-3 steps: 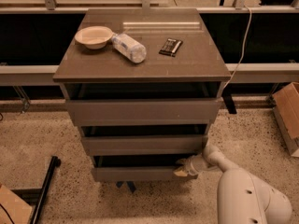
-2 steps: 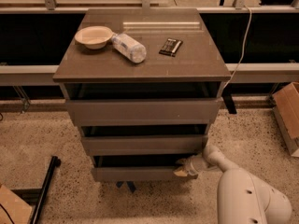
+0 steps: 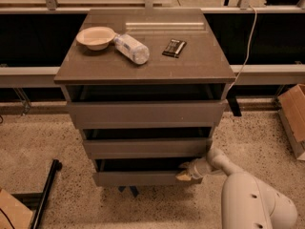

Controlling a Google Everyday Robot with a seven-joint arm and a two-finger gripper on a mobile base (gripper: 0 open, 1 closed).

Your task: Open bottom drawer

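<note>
The bottom drawer (image 3: 138,178) is the lowest and narrowest of three grey-brown drawers in the cabinet. It stands pulled out a little, with a dark gap above its flat front panel. My gripper (image 3: 184,173) is at the right end of that panel, at its top edge, reaching in from the lower right on a white arm (image 3: 248,199).
The middle drawer (image 3: 145,148) and top drawer (image 3: 143,113) also stand slightly out. On the cabinet top lie a bowl (image 3: 96,36), a plastic bottle (image 3: 131,48) and a dark packet (image 3: 174,47). A cardboard box (image 3: 293,113) stands at right, a black pole (image 3: 45,194) on the floor at left.
</note>
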